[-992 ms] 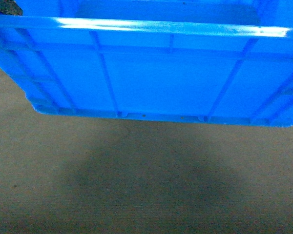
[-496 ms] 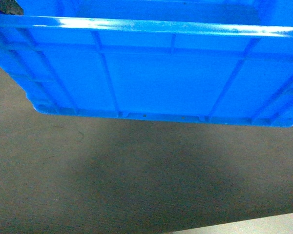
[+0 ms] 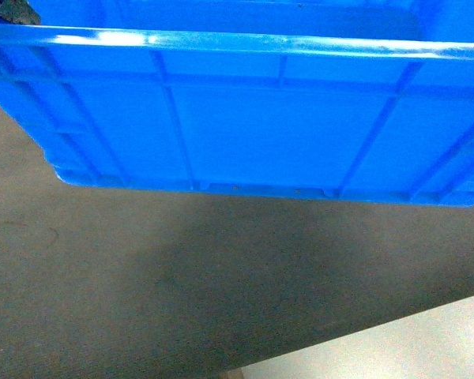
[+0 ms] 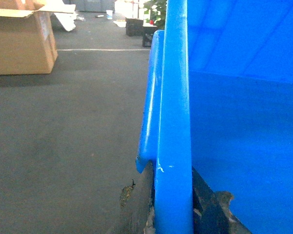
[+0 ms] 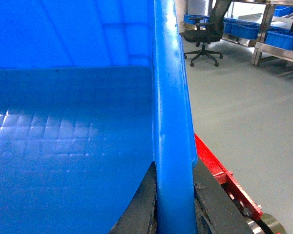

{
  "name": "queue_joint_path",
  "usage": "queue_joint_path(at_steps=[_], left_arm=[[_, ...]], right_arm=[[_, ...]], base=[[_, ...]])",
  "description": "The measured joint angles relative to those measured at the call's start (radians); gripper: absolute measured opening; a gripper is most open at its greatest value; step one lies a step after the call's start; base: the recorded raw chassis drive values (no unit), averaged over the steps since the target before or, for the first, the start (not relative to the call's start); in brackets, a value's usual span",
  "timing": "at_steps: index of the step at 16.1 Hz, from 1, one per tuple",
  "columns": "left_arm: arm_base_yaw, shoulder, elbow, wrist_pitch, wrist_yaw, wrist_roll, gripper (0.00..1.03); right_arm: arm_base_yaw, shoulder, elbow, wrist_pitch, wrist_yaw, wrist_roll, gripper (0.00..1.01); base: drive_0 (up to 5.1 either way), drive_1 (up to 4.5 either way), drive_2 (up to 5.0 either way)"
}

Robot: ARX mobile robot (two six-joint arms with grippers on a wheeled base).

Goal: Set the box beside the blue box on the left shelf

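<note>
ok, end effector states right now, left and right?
Left end effector: closed on the rim of the box.
Right end effector: closed on the box's opposite rim.

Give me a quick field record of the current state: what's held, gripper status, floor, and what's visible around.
held object: blue box, carried above the floor
left gripper: shut on the box's rim, one finger on each side of the wall
right gripper: shut on the opposite rim, same straddling grip
box interior: empty where the wrist views show it
floor below: dark mat, lighter floor at lower right
left side: cardboard box
right side: office chair, red frame, blue bins on a steel rack
left shelf: not identifiable
</note>
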Motion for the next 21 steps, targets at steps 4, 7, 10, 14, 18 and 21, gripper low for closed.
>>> queue_joint_path(at_steps=[4, 7, 10, 14, 18, 21], left_arm=[[0.0, 0.0, 0.0, 0.0, 0.0, 0.0, 0.1], [0.0, 0.0, 0.0, 0.0, 0.0, 0.0, 0.1], [0.0, 0.0, 0.0, 0.0, 0.0, 0.0, 0.1], [0.0, 0.0, 0.0, 0.0, 0.0, 0.0, 0.1], [0.0, 0.0, 0.0, 0.0, 0.0, 0.0, 0.1], [0.0, 0.0, 0.0, -0.001, 0.0, 0.0, 0.1]], right_arm=[[0.0, 0.0, 0.0, 0.0, 0.0, 0.0, 0.09], [0.0, 0.0, 0.0, 0.0, 0.0, 0.0, 0.09], [0.0, 0.0, 0.0, 0.0, 0.0, 0.0, 0.09], [0.0, 0.0, 0.0, 0.0, 0.0, 0.0, 0.09], [0.0, 0.0, 0.0, 0.0, 0.0, 0.0, 0.09], [0.0, 0.0, 0.0, 0.0, 0.0, 0.0, 0.09]], base=[[-1.6, -1.59, -1.6], [-1.5, -1.53, -1.5], [-1.5, -1.52, -1.5], [-1.5, -1.53, -1.5], [-1.5, -1.51, -1.5], [-1.5, -1.54, -1.5]])
